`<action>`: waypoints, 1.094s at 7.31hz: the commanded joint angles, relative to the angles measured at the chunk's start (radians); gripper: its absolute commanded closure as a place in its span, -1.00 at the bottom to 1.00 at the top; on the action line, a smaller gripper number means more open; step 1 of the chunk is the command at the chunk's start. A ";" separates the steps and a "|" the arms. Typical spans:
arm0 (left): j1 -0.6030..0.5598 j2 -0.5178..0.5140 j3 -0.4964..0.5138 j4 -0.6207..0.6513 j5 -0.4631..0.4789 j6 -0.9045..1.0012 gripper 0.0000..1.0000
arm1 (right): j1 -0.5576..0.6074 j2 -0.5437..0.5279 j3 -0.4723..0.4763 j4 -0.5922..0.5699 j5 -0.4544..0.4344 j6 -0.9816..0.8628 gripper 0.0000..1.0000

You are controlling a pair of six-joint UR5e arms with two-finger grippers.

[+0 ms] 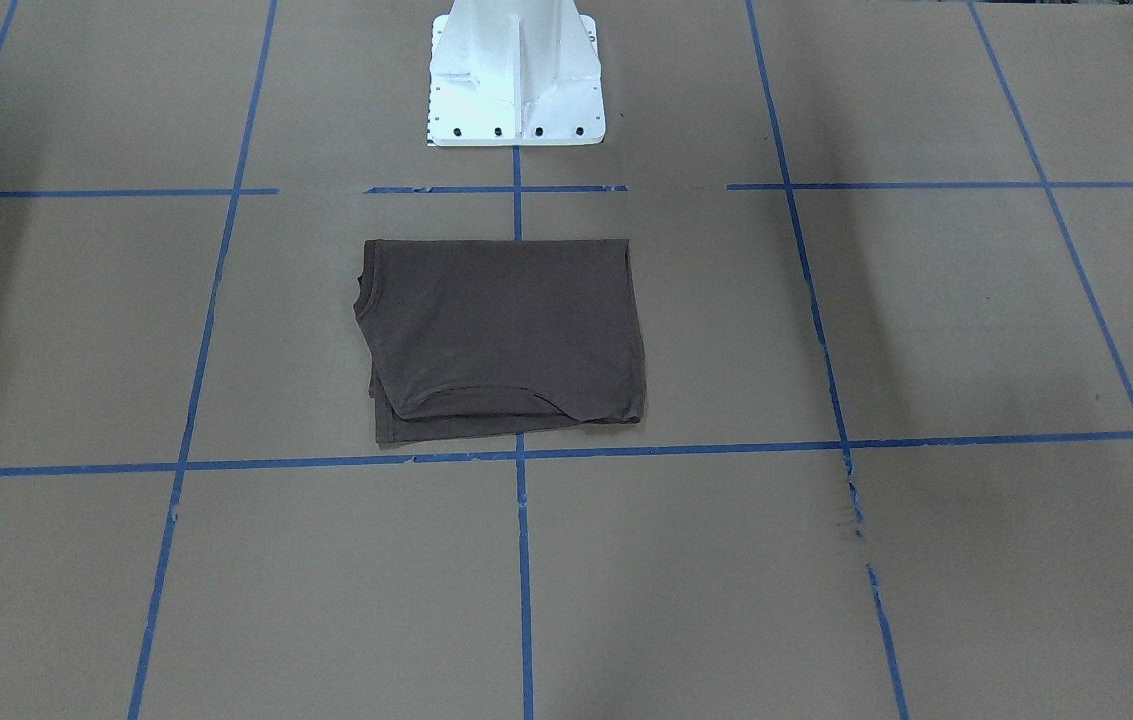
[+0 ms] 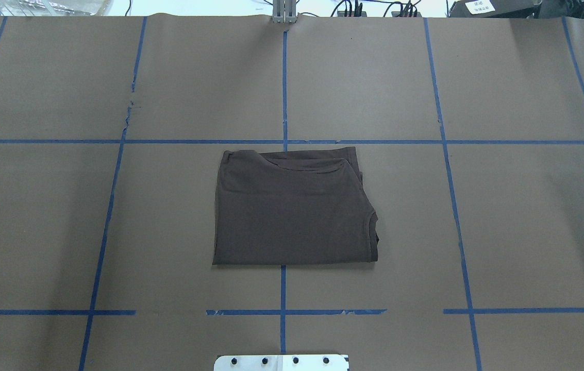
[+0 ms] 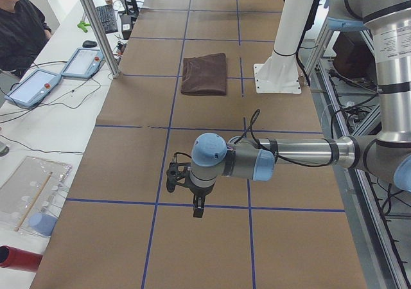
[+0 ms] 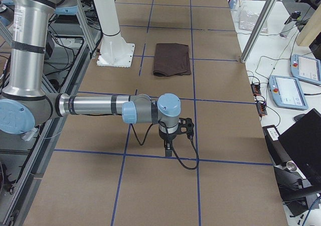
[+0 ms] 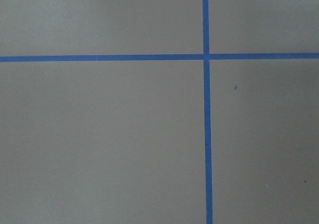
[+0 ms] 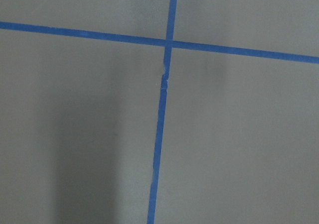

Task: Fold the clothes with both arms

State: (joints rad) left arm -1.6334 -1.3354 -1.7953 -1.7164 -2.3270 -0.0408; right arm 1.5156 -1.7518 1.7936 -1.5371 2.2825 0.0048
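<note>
One folded T-shirt (image 2: 292, 206), left gripper (image 3: 198, 209), right gripper (image 4: 169, 152) distant

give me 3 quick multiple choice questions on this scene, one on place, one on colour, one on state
1. Where does the T-shirt lie?
A. just in front of the white pedestal base
B. draped over an arm
C. on a keyboard

2. What colour are the tape lines?
A. red
B. blue
C. yellow

3. What state is the T-shirt in?
A. spread out, sleeves wide
B. bunched into a ball
C. folded into a flat rectangle

Answers:
1 A, it lies flat right before the base.
2 B, every grid line is blue.
3 C, its edges are straight, with layers showing along one side.
</note>
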 commanded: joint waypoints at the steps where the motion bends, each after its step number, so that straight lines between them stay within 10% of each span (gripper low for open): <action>1: 0.001 0.004 0.001 -0.003 -0.002 -0.001 -1.00 | 0.001 -0.003 -0.002 0.000 0.002 -0.002 -1.00; 8: 0.001 0.009 0.002 0.001 -0.003 -0.001 -1.00 | 0.000 -0.005 -0.037 0.000 0.003 -0.003 -1.00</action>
State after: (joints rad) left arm -1.6322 -1.3270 -1.7942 -1.7169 -2.3306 -0.0414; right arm 1.5156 -1.7564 1.7607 -1.5371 2.2844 0.0015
